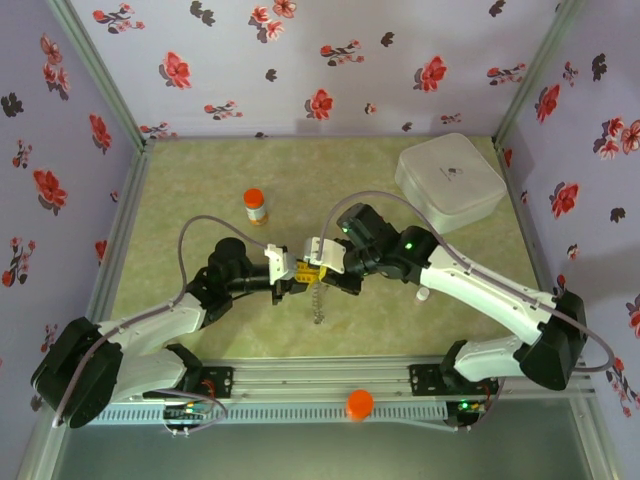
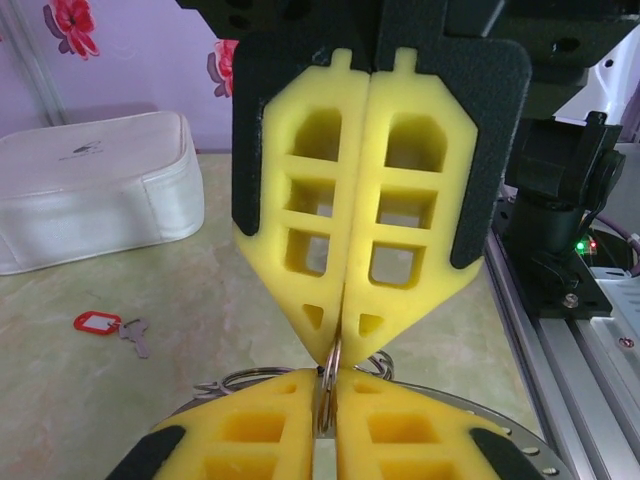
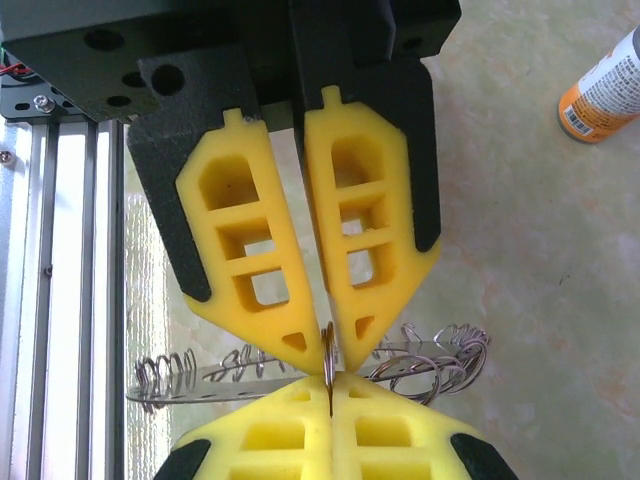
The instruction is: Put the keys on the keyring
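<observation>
Grippers meet tip to tip, left gripper still closing and right gripper pinched closed on the keyring between them.

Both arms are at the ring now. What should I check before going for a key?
1. Is the right gripper shut on the keyring? Ok.
2. Is the left gripper pinching the keyring too? Not ok, still closing.
3. Is the red-tagged key lying free on the table? Ok.
4. Where is the second key? Cannot tell.
5. Is a gripper free to fetch a key? Not ok, the right holds the ring and the left is closing on it.
</observation>
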Available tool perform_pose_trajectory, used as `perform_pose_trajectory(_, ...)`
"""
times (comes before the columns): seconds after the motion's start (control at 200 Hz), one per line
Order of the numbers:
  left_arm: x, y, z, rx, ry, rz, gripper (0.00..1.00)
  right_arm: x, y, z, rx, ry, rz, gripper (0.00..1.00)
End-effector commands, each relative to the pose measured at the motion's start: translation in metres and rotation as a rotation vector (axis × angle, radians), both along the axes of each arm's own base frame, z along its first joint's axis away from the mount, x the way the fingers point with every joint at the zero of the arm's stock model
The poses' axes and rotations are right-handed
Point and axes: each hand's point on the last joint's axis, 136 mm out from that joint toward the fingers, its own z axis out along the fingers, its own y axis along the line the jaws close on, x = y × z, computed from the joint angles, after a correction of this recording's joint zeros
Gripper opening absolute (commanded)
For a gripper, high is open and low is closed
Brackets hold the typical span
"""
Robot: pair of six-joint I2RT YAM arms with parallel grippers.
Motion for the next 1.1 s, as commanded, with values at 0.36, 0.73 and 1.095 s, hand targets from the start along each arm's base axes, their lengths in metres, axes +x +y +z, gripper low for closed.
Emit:
perform_pose_trajectory(0.36,-0.005,-0.001,0.026,-0.078,-0.059,-0.027,0.00,0.001,0.000,0.036,0.237,0.036,-0.075,0.19)
perform_pose_trajectory(0.73,-0.007,-0.001,0.038,-0.156,-0.076,-0.029,0.00,-0.006,-0.019,0.021,0.308,0.049,-0.149,0.22)
perform_pose_trajectory(1.095,-0.008,-0.002,0.038,-0.163,-0.071,-0.041,0.00,-0.001,-0.010,0.004,0.290,0.070,-0.156,0.21)
